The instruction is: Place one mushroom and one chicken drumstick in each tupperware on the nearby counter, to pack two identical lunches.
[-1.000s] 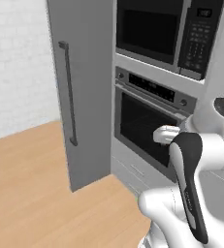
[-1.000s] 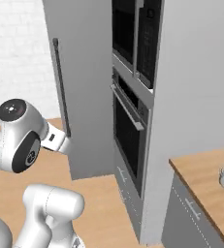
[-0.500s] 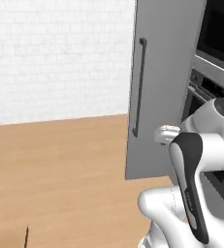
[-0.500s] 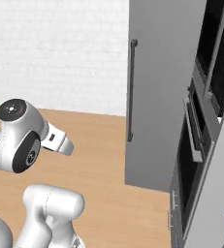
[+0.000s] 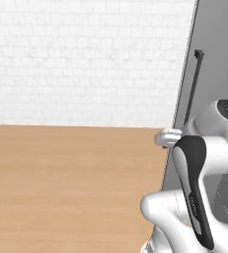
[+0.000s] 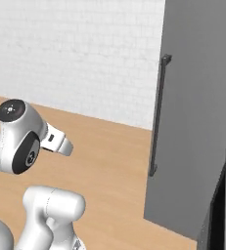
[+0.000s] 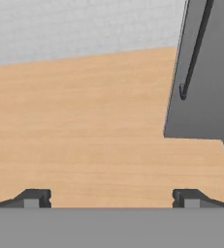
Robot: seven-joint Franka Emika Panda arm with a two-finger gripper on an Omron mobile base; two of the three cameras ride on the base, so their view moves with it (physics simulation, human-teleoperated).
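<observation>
White brick wall (image 5: 86, 59) and wooden floor (image 5: 61, 188) are taking up most of the scene, with a tall grey cabinet (image 6: 202, 112) and its long dark handle (image 6: 158, 117) getting cut off at the right edge. Gripper (image 7: 111, 198) is hanging over bare floor, fingertips (image 7: 33, 198) spread wide apart and holding nothing.

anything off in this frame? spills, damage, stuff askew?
Nothing stands out. The tall grey cabinet stands upright with its long dark handle straight, the wooden floor shows no spill or debris, and the white brick wall is unmarked. The gripper is open with nothing between its fingertips.
</observation>
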